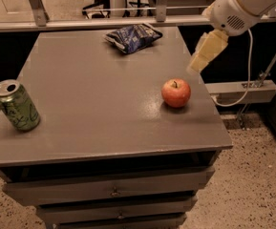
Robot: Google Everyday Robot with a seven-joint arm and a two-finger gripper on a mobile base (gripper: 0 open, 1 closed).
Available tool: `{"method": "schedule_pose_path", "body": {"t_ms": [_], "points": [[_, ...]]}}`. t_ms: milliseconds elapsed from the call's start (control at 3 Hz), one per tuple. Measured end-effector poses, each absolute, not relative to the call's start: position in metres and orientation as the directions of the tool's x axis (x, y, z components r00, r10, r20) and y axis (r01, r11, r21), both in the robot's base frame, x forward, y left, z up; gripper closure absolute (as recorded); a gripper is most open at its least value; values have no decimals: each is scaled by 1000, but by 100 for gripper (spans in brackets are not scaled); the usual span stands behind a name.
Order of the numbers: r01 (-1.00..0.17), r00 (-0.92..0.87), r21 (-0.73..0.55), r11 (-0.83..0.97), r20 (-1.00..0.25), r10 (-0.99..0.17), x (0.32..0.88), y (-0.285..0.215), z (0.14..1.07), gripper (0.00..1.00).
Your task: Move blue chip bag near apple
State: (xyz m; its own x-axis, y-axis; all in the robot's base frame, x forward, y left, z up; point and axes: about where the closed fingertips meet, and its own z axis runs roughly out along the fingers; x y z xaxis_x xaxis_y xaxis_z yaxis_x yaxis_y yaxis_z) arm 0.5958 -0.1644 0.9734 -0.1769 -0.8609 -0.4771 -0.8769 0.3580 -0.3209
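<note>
The blue chip bag [132,37] lies crinkled at the far middle of the grey table top [90,104]. The red-orange apple [176,93] stands upright near the table's right edge, well in front of and to the right of the bag. My gripper [205,54] hangs from the white arm [242,6] over the table's right edge. It is above and just behind the apple, to the right of the bag, and touches neither. It holds nothing that I can see.
A green soda can [16,105] stands upright near the table's left front edge. The table is a drawer cabinet [113,190]. A rail [104,23] runs behind it, and a cable and bracket [247,87] sit to the right.
</note>
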Motion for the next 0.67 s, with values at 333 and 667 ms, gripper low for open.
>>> {"method": "schedule_pose_path", "body": {"t_ms": [333,667], "points": [[-832,-217,-282,478,-627,-748,664,-132,954,0],[-779,-258,-223,586,-738,-624,729,-101,940,0]]}}
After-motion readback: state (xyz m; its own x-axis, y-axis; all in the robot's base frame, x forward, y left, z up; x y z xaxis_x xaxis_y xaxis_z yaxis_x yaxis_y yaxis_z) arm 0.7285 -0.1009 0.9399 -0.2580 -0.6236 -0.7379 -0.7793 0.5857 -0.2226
